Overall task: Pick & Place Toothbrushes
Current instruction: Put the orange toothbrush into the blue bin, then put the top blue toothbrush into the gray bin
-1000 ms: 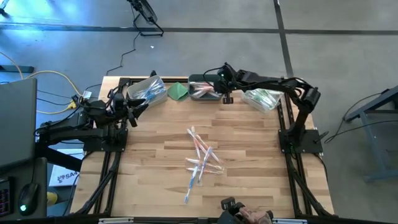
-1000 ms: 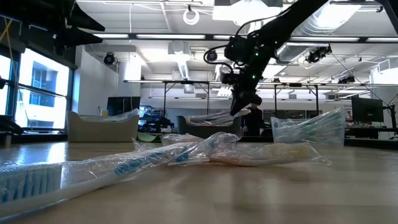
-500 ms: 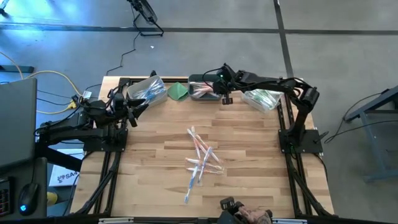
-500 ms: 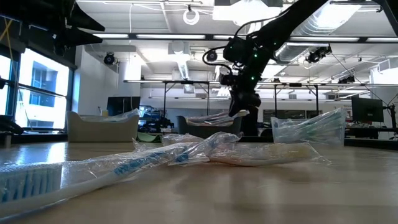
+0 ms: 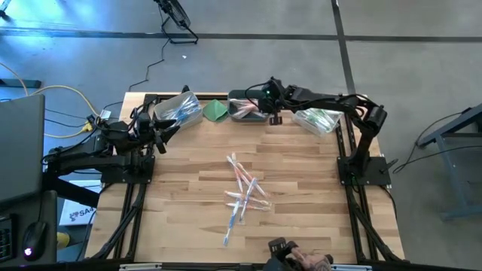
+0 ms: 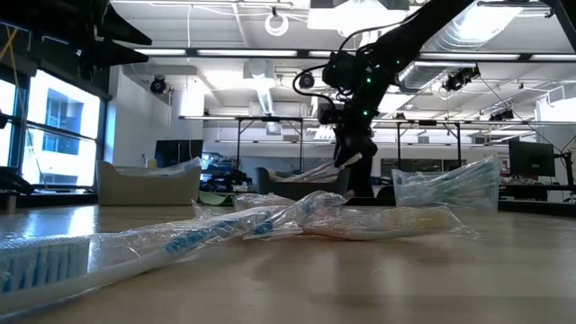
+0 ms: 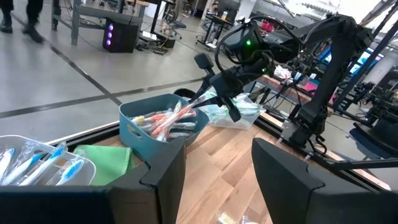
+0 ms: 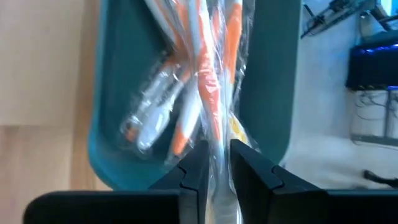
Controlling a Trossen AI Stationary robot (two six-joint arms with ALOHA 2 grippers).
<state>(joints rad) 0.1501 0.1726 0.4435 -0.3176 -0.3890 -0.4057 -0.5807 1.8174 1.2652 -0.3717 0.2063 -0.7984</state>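
The right gripper point(image 8: 214, 163) hangs over the teal bin point(image 5: 242, 98) at the far edge of the table, its fingers point(image 8: 194, 163) set a narrow gap apart with a wrapped orange toothbrush point(image 8: 210, 93) running out between them. Whether the pads are gripping the wrapper or have just let go cannot be told. The step looks like the drop into the bin. To do it well, the fingers should part fully while the brush hangs over the bin's middle, then lift straight up so the wrapper does not catch on a pad and drag the brush back out.

The held brush runs lengthways straight out ahead of the fingers, its free end pointing down among the other orange brushes point(image 7: 163, 122) in the bin, roughly along the bin's length.

Well in front of the gripper, mid-table, a loose heap of wrapped toothbrushes point(image 5: 243, 196) waits, lying at mixed angles. The left gripper point(image 5: 164, 129) waits partly open and empty beside the clear bin of blue brushes point(image 5: 178, 109)
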